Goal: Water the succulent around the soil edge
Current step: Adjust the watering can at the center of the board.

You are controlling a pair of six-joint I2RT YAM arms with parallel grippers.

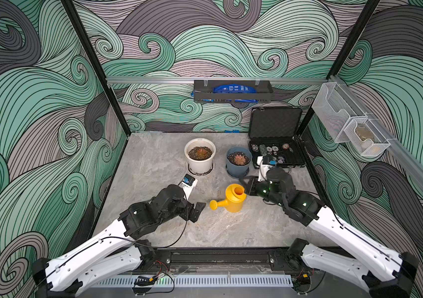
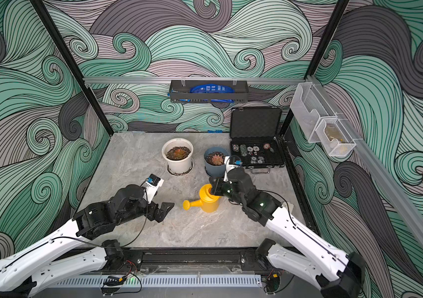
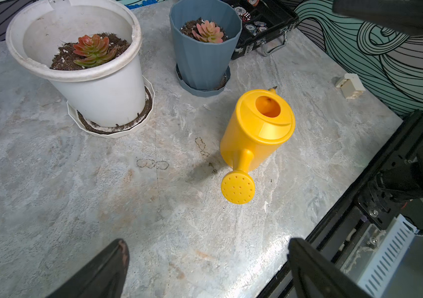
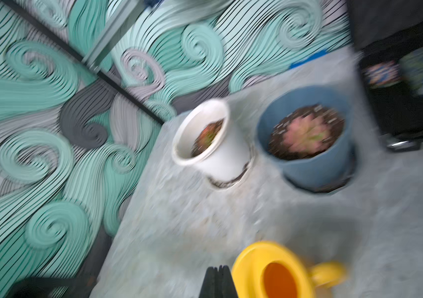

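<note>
Since the watering can [image 1: 234, 198] looks like light, slick plastic, you'd probably grab its handle [image 4: 329, 273]. Right gripper [image 4: 218, 277] is clenched empty beside it, left gripper [image 1: 196, 212] is spread wide, and the succulent [image 1: 200, 152] sits in the white pot [image 1: 200, 165] further back.

Left arm [image 1: 89, 246] comes in from the near left corner, white link sloping up to black elbow and wrist housings, left wrist [image 1: 170, 197] turned toward centre. Left pincer [image 1: 197, 211] spread wide, fingers [image 3: 112, 265] far apart at the edges of the left wrist view, pointing right in both top views. Right arm [image 1: 347, 233] comes in from the near right corner, white link angled inward, green lights on the black joints, right wrist [image 1: 278, 180] turned left. Right pincer [image 1: 249, 186] closed, its fingers [image 4: 213, 283] pressed flat together, aimed left; right wrist view blurred. The two pincers well apart
</note>
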